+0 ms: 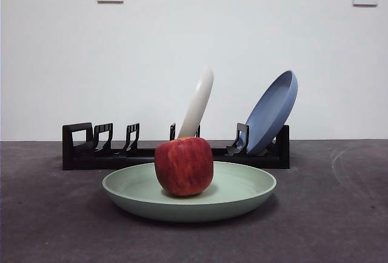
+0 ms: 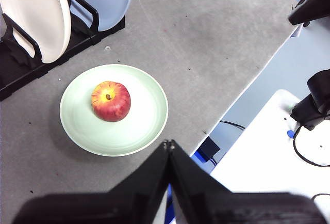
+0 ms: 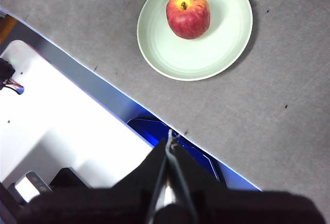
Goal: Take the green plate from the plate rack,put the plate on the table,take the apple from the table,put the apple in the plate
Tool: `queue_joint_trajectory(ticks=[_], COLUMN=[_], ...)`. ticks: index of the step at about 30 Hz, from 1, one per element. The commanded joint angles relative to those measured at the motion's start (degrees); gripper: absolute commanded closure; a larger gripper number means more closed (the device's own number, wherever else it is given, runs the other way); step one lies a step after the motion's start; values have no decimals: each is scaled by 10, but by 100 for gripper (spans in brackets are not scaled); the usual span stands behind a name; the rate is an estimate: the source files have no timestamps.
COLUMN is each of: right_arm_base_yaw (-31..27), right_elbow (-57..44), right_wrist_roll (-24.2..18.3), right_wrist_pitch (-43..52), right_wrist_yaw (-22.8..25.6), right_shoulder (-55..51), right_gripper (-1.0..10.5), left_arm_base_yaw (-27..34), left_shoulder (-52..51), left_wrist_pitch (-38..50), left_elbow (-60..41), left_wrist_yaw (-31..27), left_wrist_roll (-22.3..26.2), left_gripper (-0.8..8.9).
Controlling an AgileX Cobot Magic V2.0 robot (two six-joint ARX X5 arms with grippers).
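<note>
All steps look done: round red apple (image 1: 183, 166) sits in the pale mint green plate (image 1: 242, 197) on the grey counter (image 1: 339, 214), well clear of both hands. Left hand (image 2: 168, 144) and right hand (image 3: 170, 137) pinched closed, empty.

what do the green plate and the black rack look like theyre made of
The green plate looks like matte plastic or melamine, though glazed ceramic can't be ruled out: its pale mint surface is even and shows only a soft sheen. The plate rack looks like moulded black plastic: thin, squared dividers and a loop handle with a dull, uniform finish.
</note>
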Motion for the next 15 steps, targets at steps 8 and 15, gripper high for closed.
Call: queue_joint_trajectory(ticks=[8,15], right_arm_base_yaw=[1,1], right_elbow=[-4,-4], right_wrist_roll=[25,25], right_wrist_pitch=[-14,-14], right_wrist_yaw=[2,43], right_shoulder=[-1,0], right_gripper=[948,948], left_arm_base_yaw=[1,1], left_shoulder=[0,10], left_wrist_pitch=[4,4], left_elbow=[-2,-2], left_wrist_yaw=[2,2], left_wrist_roll=[1,1], left_gripper=[817,817])
